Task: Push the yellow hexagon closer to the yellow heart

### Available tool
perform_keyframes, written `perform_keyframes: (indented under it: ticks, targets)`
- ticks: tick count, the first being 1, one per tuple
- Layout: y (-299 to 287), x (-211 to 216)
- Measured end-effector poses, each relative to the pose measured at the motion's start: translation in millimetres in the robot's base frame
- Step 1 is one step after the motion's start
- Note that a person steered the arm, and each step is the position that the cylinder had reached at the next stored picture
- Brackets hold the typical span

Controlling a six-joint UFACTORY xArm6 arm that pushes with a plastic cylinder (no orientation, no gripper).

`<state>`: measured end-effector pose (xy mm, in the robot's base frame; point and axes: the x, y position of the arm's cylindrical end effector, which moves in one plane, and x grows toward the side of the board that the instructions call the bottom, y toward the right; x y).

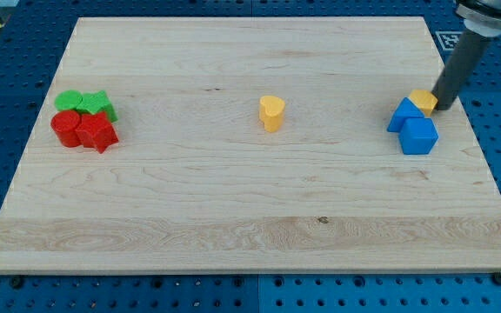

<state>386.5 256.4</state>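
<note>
The yellow hexagon [423,101] lies near the board's right edge, touching the upper right of two blue blocks [412,126]. The yellow heart [271,112] stands alone near the board's middle, far to the hexagon's left. My tip [445,106] is on the board right against the hexagon's right side, and the rod hides part of that side.
Two green blocks [85,102] and two red blocks [83,130] sit clustered at the board's left. The wooden board [233,217] lies on a blue perforated table. A fiducial marker [452,39] sits at the board's top right corner.
</note>
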Motion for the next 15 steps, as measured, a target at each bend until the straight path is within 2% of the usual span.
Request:
perform_keyframes:
  ticks: [2,5,8,10,12,13,15]
  targets:
    - [-26,-9]
    - [26,-24]
    - [-2,18]
    - [-21,20]
    - [-52,-33]
    - [-72,-34]
    - [-31,-21]
